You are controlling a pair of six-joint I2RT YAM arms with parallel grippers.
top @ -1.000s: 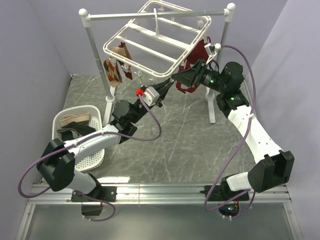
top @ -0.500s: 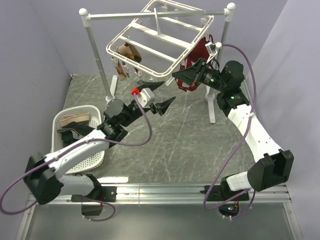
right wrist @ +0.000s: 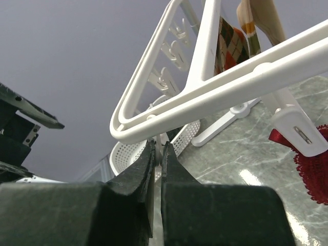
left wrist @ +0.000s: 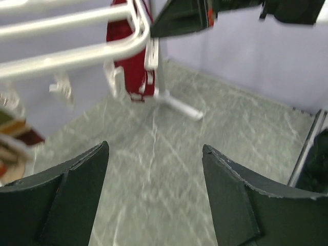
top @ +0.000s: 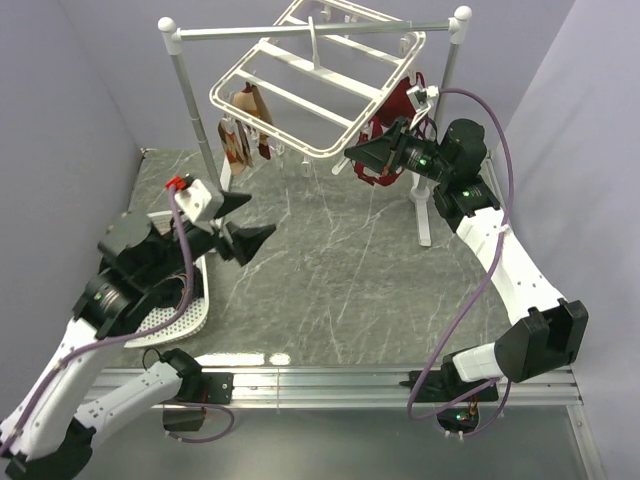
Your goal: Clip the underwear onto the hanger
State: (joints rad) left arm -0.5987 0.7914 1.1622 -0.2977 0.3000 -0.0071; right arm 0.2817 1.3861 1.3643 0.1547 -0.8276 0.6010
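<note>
Left gripper (top: 260,214) spread; right gripper (top: 350,152) closed near hanger (right wrist: 230,84)

Left claw (top: 261,214) gapes wide; right claw (top: 349,152), raised high, is pinched closed.

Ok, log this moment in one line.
left gripper: open, empty | right gripper: shut, at hanger rim | underwear: seen on hanger

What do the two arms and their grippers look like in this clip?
The left arm and right arm have white links and black joints. The left gripper and right gripper have black tapered fingers. A purple cable loops along each arm. A red cap sits at the left wrist.
</note>
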